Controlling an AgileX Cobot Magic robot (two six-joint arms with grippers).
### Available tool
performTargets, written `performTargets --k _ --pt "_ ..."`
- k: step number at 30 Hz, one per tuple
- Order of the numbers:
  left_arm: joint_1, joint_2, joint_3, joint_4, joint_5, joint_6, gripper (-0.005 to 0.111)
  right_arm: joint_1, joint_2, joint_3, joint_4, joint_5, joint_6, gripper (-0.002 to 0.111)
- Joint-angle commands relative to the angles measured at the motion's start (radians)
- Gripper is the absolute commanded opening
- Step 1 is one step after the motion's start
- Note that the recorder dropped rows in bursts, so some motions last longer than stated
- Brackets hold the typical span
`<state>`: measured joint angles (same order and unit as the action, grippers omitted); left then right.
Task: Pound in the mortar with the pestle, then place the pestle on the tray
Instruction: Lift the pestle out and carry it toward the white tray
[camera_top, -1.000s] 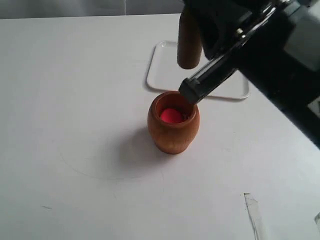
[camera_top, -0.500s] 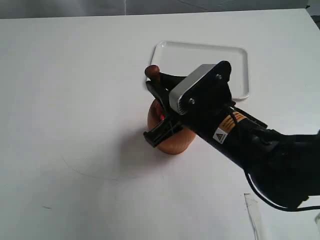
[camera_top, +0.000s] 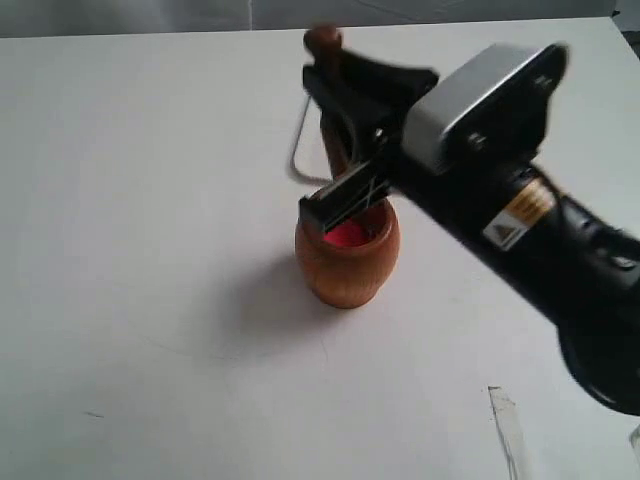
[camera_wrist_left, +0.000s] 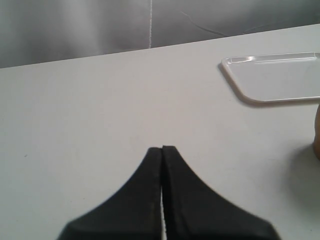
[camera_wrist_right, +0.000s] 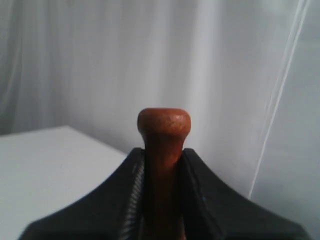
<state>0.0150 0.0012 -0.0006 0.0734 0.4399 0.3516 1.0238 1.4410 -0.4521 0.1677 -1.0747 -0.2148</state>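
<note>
The orange-brown mortar stands mid-table and shows red inside. My right gripper hangs just above its rim, shut on the neck of the dark brown pestle. The pestle stands nearly upright with its knob on top. Its thick end is hidden behind the lower finger. In the right wrist view the pestle sticks out past the right gripper. The white tray lies behind the mortar, mostly hidden by the arm. The left gripper is shut and empty over bare table, with the tray and the mortar's edge to one side.
The white table stretches wide to the left of the mortar. A strip of clear tape lies near the front right edge. A pale curtain hangs behind the table.
The pestle was held above the mortar, was driven down into it half a second ago, and has now come back up. The left gripper is not seen earlier.
</note>
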Motion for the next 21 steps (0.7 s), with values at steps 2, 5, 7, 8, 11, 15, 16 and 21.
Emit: performTargets --k 2,5,7,8,11,15,16,21 --pt "-0.008 -0.001 0.001 -0.007 -0.003 -0.008 0.0 0.002 -0.283 -0.1 0.163 0.284 -0.323 0.0" --pt "-0.008 -0.001 0.001 -0.007 -0.003 -0.008 0.0 -0.03 -0.336 -0.197 0.432 0.471 -0.651 0.0" --pt "-0.008 -0.001 0.001 -0.007 -0.003 -0.008 0.0 -0.081 -0.328 -0.257 0.609 0.522 -0.827 0.0" --pt "-0.008 -0.001 0.001 -0.007 -0.003 -0.008 0.0 -0.112 -0.318 -0.277 0.657 0.54 -0.873 0.0" --pt "-0.008 -0.001 0.001 -0.007 -0.003 -0.008 0.0 -0.216 -0.257 -0.336 0.699 0.637 -0.919 0.0" --pt "-0.008 -0.001 0.001 -0.007 -0.003 -0.008 0.0 -0.363 -0.112 -0.425 0.69 0.879 -0.919 0.0" --pt "-0.008 -0.001 0.001 -0.007 -0.003 -0.008 0.0 -0.383 -0.085 -0.44 0.686 0.916 -0.919 0.0" --pt "-0.008 -0.001 0.001 -0.007 -0.003 -0.008 0.0 -0.492 0.162 -0.584 0.684 1.141 -0.921 0.0"
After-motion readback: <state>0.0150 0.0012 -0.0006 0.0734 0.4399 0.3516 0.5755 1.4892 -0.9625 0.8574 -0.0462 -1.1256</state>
